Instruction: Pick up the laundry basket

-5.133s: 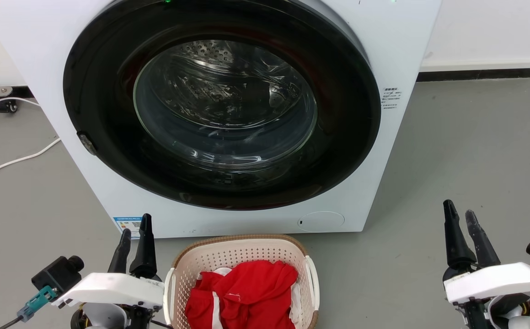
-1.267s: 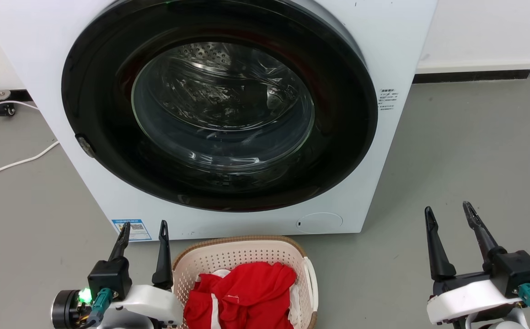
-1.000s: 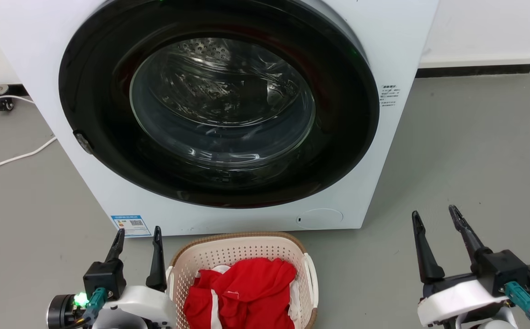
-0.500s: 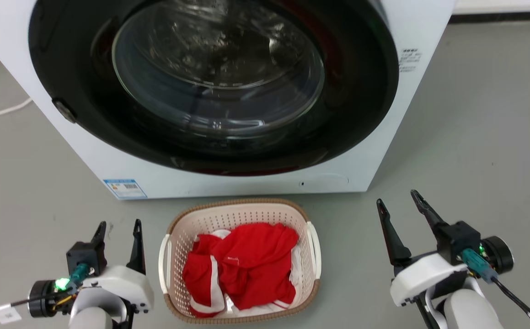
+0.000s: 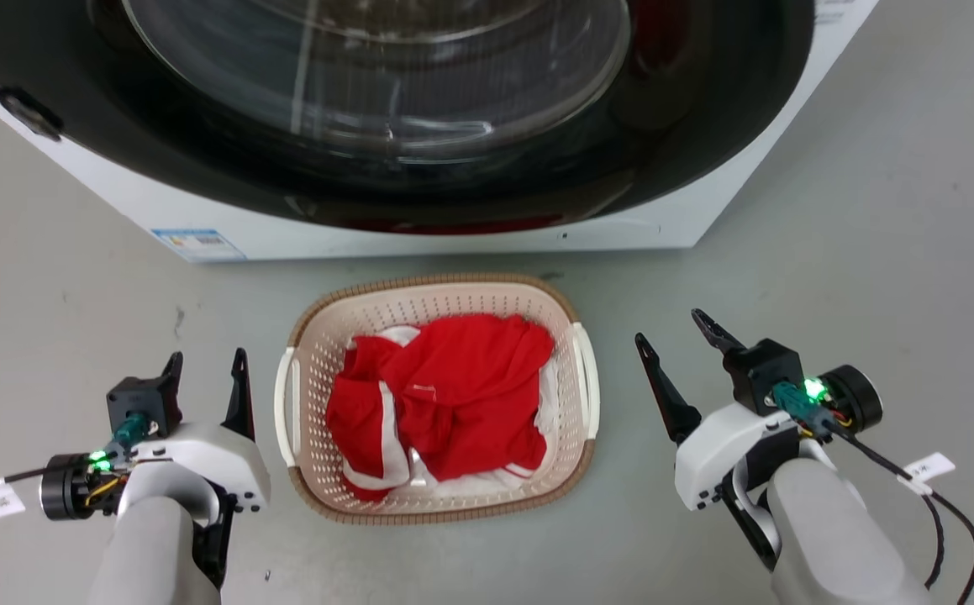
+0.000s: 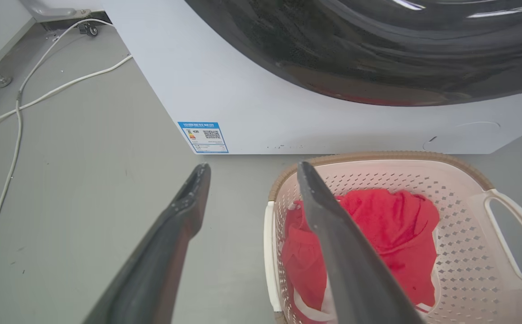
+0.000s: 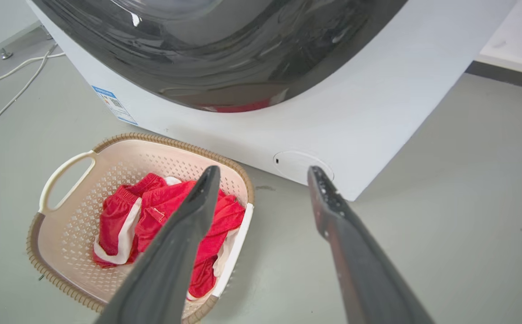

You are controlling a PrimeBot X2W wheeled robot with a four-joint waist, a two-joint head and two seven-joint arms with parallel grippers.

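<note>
Bright, even light — soft shadows

Head camera looks steeply down, the 2 wrist cameras forward from low; all 3 share the laundry basket.

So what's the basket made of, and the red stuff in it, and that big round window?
The laundry basket looks like moulded cream plastic: smooth, with neat rows of holes. Its brown rim imitates woven wicker, probably plastic too. The red clothes are soft fabric, crumpled in folds. The door window seems glass or clear plastic, shiny with reflections.
</note>
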